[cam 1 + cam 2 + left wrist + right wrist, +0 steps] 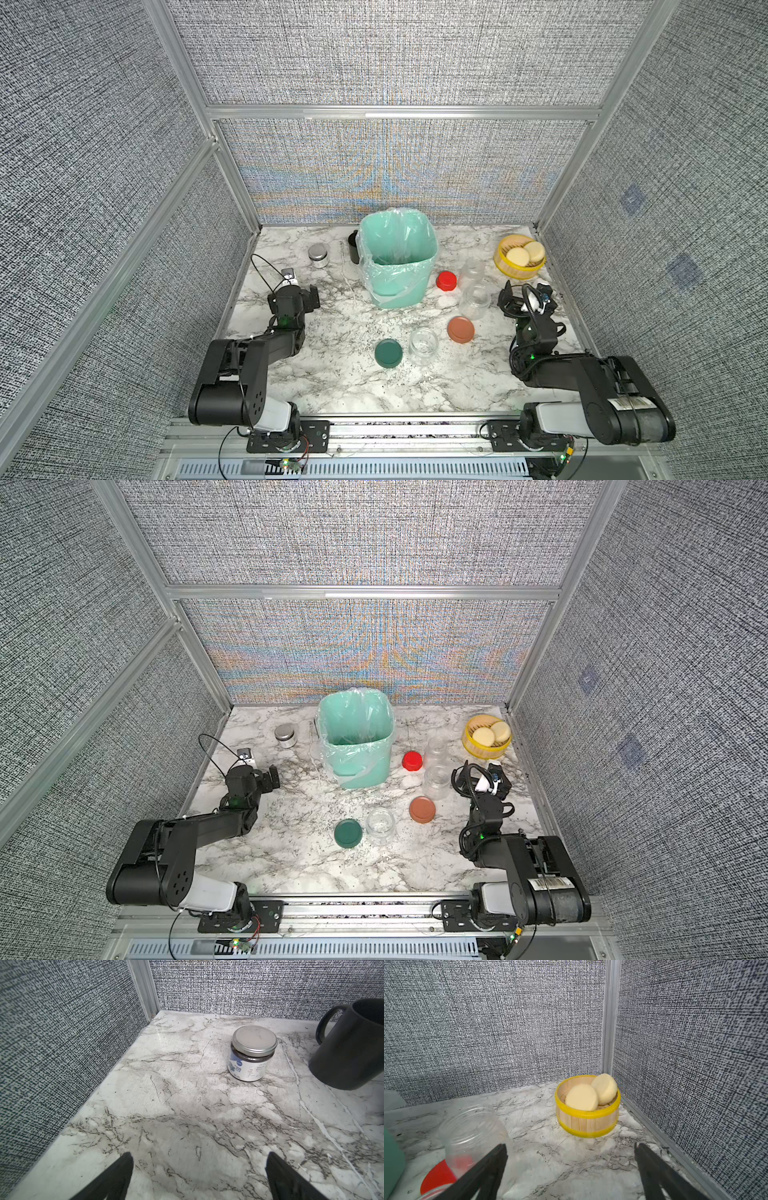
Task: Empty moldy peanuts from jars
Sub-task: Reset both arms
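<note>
Three clear jars stand open and look empty in both top views: one near the front [423,345], one further back on the right [474,301], one behind that [472,268]. Their lids lie loose on the table: dark green [388,353], terracotta [461,329], red [446,281]. The moldy peanuts are out of view. My left gripper [294,296] [199,1155] is open over bare marble at the left. My right gripper [524,291] [570,1147] is open and holds nothing; a jar [473,1126] and the red lid [438,1176] sit just beside one finger.
A mint-green bin [397,257] lined with a clear bag stands at the back centre. A silver-lidded jar [252,1051] and a black mug [351,1049] sit at the back left. A yellow-rimmed wooden basket [587,1124] with cream discs [581,1098] fills the back right corner. Fabric walls close three sides.
</note>
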Robot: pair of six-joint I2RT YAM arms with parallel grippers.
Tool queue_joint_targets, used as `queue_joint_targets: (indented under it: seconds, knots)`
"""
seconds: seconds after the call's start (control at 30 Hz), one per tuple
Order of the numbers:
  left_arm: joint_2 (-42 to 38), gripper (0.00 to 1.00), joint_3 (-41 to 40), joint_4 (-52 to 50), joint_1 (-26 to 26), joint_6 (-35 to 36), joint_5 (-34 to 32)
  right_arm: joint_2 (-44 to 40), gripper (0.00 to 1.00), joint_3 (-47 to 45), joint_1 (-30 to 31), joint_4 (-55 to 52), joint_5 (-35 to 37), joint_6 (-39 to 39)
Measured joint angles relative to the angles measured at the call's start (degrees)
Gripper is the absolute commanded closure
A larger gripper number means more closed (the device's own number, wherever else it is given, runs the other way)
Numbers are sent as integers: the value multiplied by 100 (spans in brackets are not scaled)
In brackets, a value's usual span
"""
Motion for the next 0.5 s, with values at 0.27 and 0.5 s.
queue_joint_targets:
  seconds: [0.27, 0.5]
  knots:
    - [0, 0, 0, 0, 0, 0, 0, 0, 2, 0, 4, 35, 17, 0]
    - [0, 0, 0, 0, 0, 0, 0, 26, 2, 127, 9, -44, 13, -7]
